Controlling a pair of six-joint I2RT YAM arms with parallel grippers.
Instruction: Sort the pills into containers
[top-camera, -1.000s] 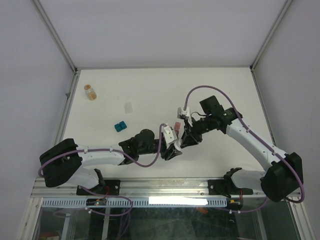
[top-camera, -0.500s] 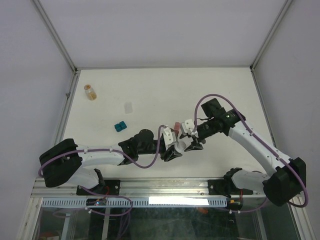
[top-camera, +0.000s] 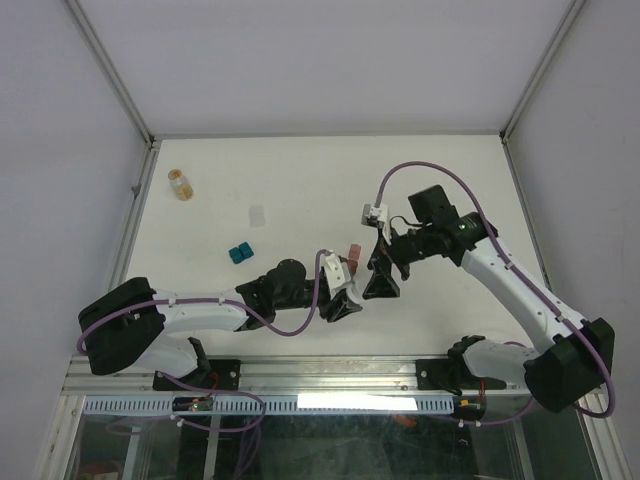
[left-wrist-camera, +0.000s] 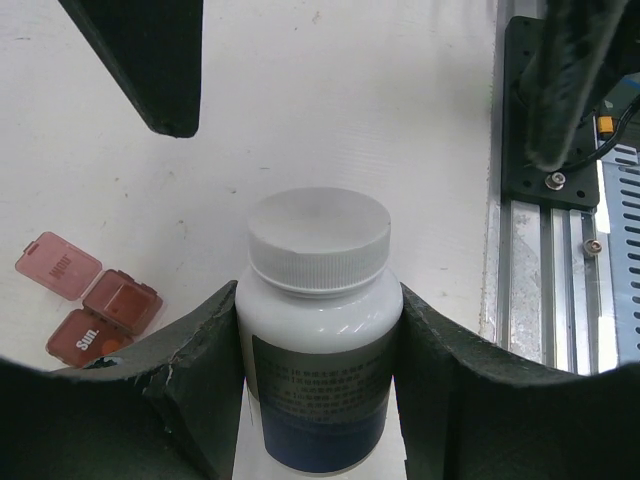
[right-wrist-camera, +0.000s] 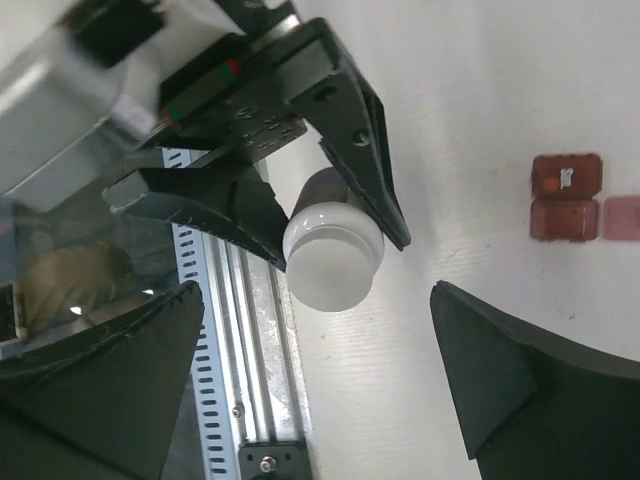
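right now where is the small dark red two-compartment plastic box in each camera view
Top external: the dark red two-compartment plastic box sits near the centre, just above the left gripper.
Left wrist: lower left, one lid open, left of the white cylindrical plastic bottle.
Right wrist: right edge, upper half.
Shared landmark: the left gripper, shut on that bottle; the top view barely shows the bottle.

Left claw (left-wrist-camera: 318, 310) clamped, right claw (right-wrist-camera: 315, 292) spread wide, wrists close
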